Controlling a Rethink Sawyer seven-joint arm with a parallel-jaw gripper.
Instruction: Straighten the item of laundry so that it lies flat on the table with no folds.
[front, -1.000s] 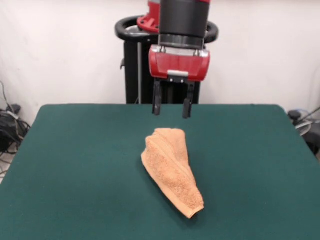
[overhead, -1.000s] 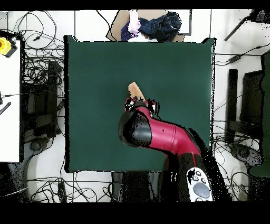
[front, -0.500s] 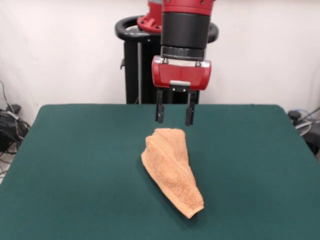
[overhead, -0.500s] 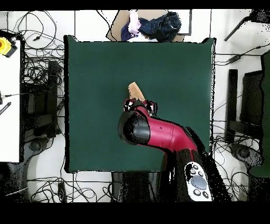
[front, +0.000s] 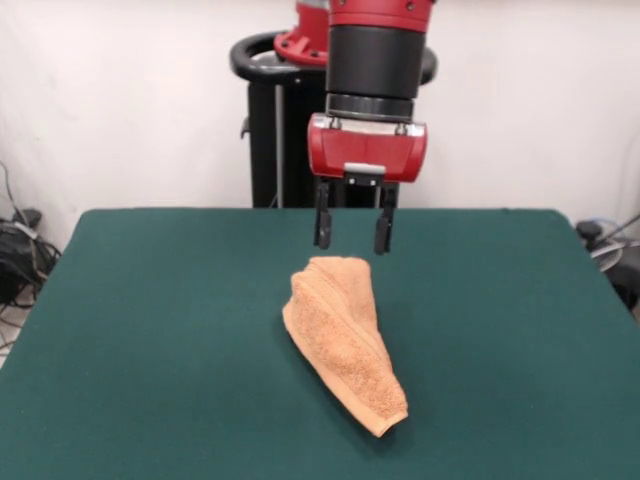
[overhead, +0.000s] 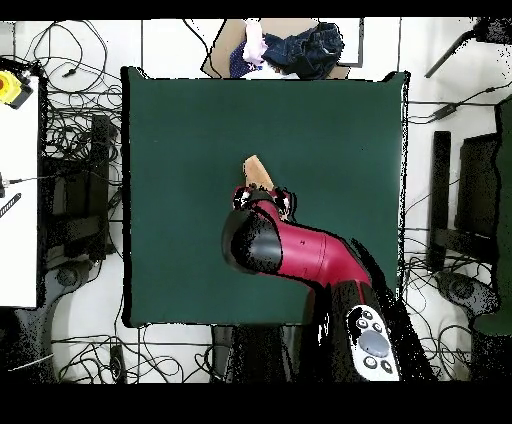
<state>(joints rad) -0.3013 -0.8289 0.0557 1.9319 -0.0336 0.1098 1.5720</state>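
The light orange towel (front: 342, 338) lies bunched and folded into a long wedge near the middle of the dark green table (front: 150, 330), its narrow end toward the front edge. My gripper (front: 353, 246) hangs open and empty just above the towel's far end, its two black fingers (front: 322, 226) pointing down. In the overhead view the arm covers most of the towel (overhead: 257, 169), and only one tip shows on the table (overhead: 180, 130). The gripper's red body (overhead: 264, 200) shows there, its fingers hidden. No label shows, but a woven band runs diagonally along the towel.
The black pedestal (front: 268, 130) stands behind the table's far edge. Cables lie on the floor at the left (front: 18, 250). In the overhead view a pile of dark clothes (overhead: 290, 45) sits past the table's top edge, and a white bench (overhead: 18, 190) stands at the left.
My gripper has come down a little toward the towel's far end and shifted slightly right in the front view. The towel has not moved.
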